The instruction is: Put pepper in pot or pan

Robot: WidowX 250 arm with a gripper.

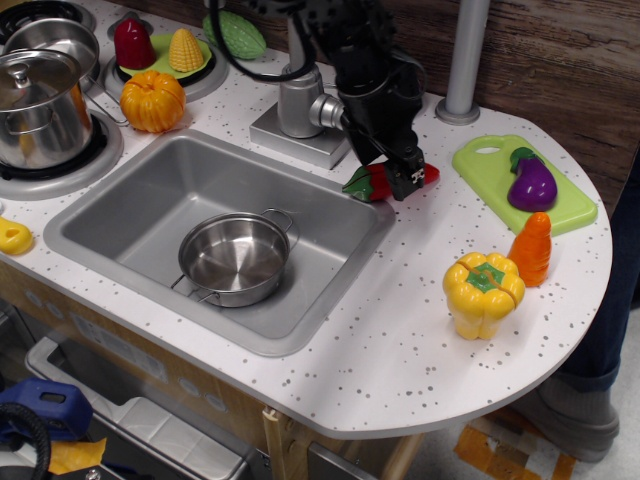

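Note:
The red chili pepper [376, 183] lies on the speckled counter at the sink's far right corner, its green stem cap toward the sink. My black gripper [405, 180] has come down over the pepper's middle. One finger [406, 184] stands in front of it, and the other is hidden behind. I cannot see whether the fingers press on the pepper. Its red tip pokes out to the right of the gripper. The shallow steel pan [232, 262] with wire loop handles sits inside the grey sink [130, 210], left of and below the gripper.
The faucet [300, 100] stands just left of my arm. A yellow bell pepper [483, 292] and an orange carrot [533, 248] stand to the right. An eggplant [532, 183] lies on a green cutting board [480, 160]. A lidded pot [35, 105] is at the far left.

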